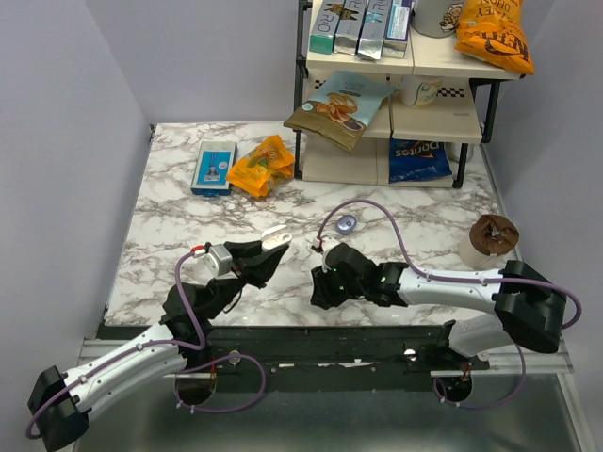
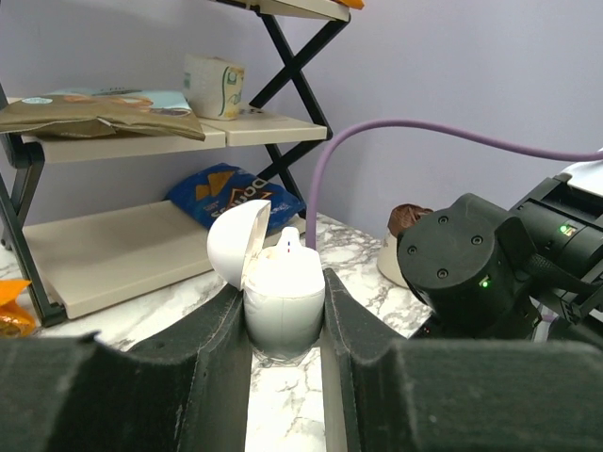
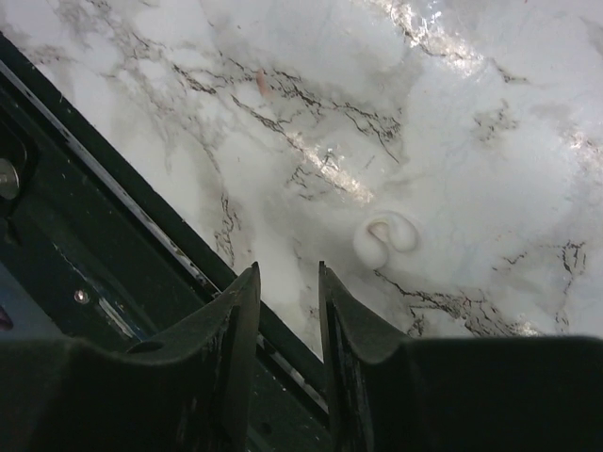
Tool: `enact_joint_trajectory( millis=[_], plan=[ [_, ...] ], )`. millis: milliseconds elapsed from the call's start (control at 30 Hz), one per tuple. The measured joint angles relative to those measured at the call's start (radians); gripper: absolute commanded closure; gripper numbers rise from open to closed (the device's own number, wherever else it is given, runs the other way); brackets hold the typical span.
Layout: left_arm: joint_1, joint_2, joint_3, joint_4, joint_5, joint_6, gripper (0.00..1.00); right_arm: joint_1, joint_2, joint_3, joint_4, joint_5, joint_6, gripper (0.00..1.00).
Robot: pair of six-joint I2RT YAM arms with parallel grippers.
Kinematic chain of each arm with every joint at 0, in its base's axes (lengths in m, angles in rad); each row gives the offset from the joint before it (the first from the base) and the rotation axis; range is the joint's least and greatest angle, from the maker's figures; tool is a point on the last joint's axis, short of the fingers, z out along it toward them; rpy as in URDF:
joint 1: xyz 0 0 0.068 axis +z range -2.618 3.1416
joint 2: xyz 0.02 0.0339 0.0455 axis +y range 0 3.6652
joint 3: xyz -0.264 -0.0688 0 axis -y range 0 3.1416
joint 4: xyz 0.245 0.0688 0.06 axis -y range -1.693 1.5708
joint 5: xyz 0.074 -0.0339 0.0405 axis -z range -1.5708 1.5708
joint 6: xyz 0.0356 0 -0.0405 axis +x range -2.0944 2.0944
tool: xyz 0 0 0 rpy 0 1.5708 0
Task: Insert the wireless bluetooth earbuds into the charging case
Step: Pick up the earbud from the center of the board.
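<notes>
Left gripper [image 2: 283,287] is clamped on the white charging case [image 2: 285,315], upright with lid open, while the right gripper [image 3: 287,273], narrowly parted and empty, hovers over the table [image 3: 471,113] with 1 loose earbud [image 3: 388,240] lying just ahead-right of its tips, long axis unclear, so the right arm is nearer.

White egg-shaped charging case [image 2: 283,301] upright, pinched in the left gripper [image 1: 271,247], lid [image 2: 231,247] flipped open toward 10 o'clock, one white earbud [image 2: 287,243] poking up inside. Second earbud [image 3: 386,237] loose on the marble [image 3: 471,113], 3 o'clock in right wrist view.
</notes>
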Motion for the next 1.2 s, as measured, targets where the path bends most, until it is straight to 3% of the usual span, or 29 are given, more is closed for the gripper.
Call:
enact_joint_trajectory(
  millis=[1200],
  plan=[
    [-0.051, 0.052, -0.021, 0.034, -0.034, 0.001, 1.0, -0.024, 0.105, 0.033, 0.005, 0.091, -0.008, 0.55]
  ],
)
